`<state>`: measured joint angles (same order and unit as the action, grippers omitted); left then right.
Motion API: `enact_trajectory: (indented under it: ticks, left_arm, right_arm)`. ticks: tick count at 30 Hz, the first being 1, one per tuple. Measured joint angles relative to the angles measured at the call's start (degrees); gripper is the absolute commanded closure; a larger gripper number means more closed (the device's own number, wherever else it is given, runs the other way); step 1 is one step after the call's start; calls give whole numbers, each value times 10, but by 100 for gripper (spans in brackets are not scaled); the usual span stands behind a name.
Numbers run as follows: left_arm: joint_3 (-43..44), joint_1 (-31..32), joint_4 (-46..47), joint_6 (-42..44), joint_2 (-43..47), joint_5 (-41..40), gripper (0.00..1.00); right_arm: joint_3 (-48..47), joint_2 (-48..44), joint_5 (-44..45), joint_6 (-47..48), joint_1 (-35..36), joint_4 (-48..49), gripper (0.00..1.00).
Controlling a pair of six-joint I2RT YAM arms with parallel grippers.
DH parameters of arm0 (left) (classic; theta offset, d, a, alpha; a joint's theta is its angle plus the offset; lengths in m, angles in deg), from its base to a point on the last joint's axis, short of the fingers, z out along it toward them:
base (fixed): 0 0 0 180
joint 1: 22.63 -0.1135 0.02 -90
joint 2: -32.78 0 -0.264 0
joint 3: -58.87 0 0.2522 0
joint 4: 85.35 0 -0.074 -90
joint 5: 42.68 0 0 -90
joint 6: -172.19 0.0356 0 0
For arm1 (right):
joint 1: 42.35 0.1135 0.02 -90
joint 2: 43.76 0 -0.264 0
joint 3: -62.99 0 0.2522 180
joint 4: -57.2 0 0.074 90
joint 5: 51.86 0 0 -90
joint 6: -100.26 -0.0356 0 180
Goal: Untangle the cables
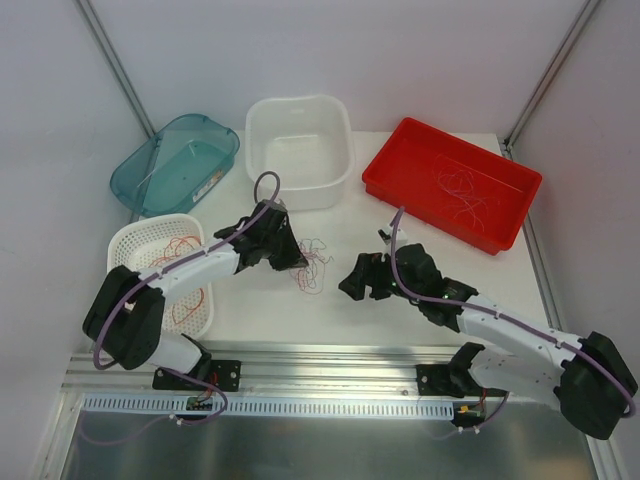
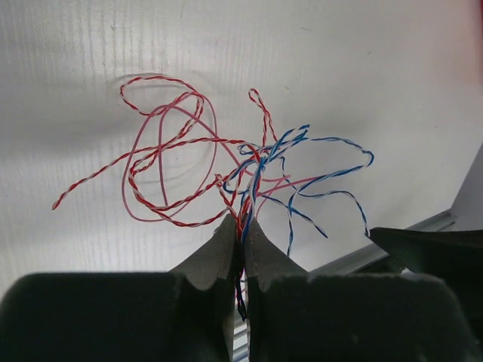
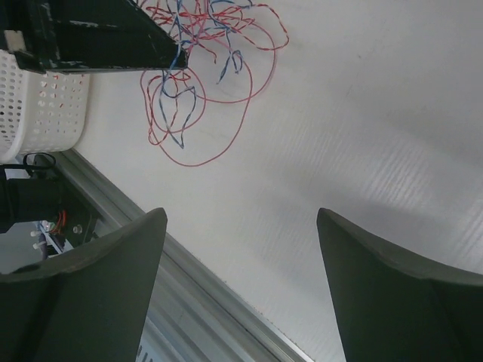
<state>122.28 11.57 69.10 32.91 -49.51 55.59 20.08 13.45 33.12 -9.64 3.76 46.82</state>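
Note:
The cables (image 1: pixel 312 262) lie as a small tangle of thin red and blue twisted wires on the white table between the two arms. In the left wrist view my left gripper (image 2: pixel 242 222) is shut on a bundle of the cables (image 2: pixel 256 162), and loops fan out beyond the tips. From above, the left gripper (image 1: pixel 298 262) is at the tangle's left edge. My right gripper (image 1: pixel 352 280) stands to the right of the tangle. In its wrist view the right gripper (image 3: pixel 241 215) is open over bare table with nothing between its fingers, and the cables (image 3: pixel 198 30) lie farther ahead.
A white mesh basket (image 1: pixel 120 240) holding red wires stands at the left. At the back are a teal bin (image 1: pixel 130 180) and a white tub (image 1: pixel 300 190). A red tray (image 1: pixel 470 238) with loose wires sits at the back right. A metal rail (image 1: pixel 330 355) runs along the near table edge.

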Motion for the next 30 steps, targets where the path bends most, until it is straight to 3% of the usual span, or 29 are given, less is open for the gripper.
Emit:
enact_trajectory:
  ticks: [4,18,23,24,28,30]
  left_arm:
    - [-21,0,20,-35,44,4,100]
    - [-54,11,57,-74,85,17,100]
    - [-56,11,66,-76,103,18,100]
    - [-56,11,67,-76,106,18,100]
    - [-61,11,70,-76,117,18,100]
    - [-66,11,70,-75,121,17,97]
  right_arm:
    - [19,32,7,-37,5,56,28]
    - [0,186,11,-109,10,200,41]
    - [-21,239,8,-115,10,237,60]
    - [-24,248,6,-116,10,242,72]
    - [-32,268,-3,-120,10,261,99]
    - [-35,268,-4,-118,10,260,99]
